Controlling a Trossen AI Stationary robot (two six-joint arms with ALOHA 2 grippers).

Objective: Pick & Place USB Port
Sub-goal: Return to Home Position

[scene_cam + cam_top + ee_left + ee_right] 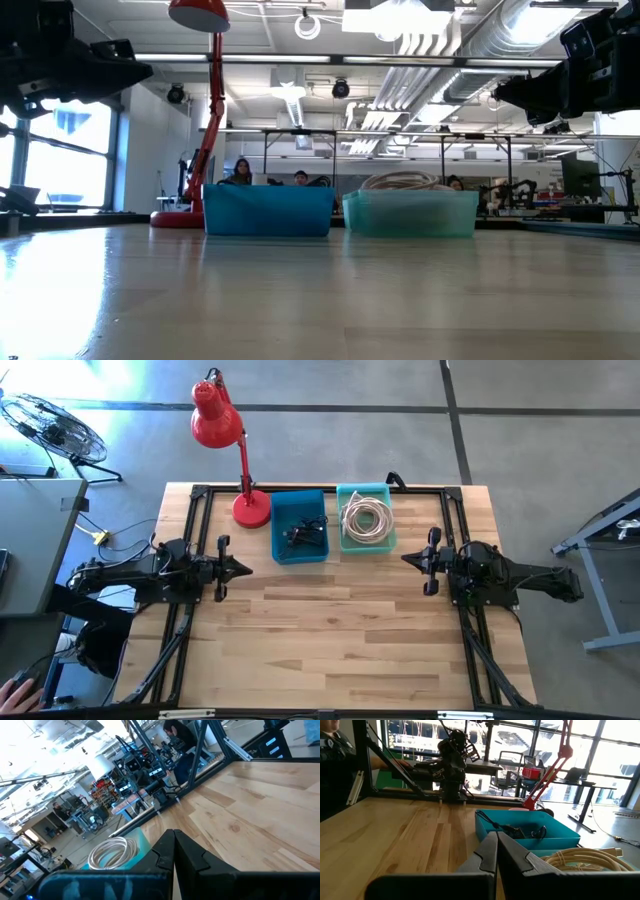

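A blue bin [299, 526] near the table's far edge holds dark tangled USB parts [303, 535]; I also see the blue bin [530, 830] in the right wrist view. Beside it on the right, a teal bin [366, 518] holds a coil of pale cable [367, 518], and this coil [114, 852] shows in the left wrist view too. My left gripper [247, 568] hovers shut over the table's left side, pointing right. My right gripper [405, 558] hovers shut over the right side, pointing left. Neither touches anything.
A red desk lamp [222, 432] stands on its base [251, 510] left of the blue bin. A black frame [195, 495] runs along the table's sides. Bare wood lies between the arms and toward the near edge. People sit in the room beyond.
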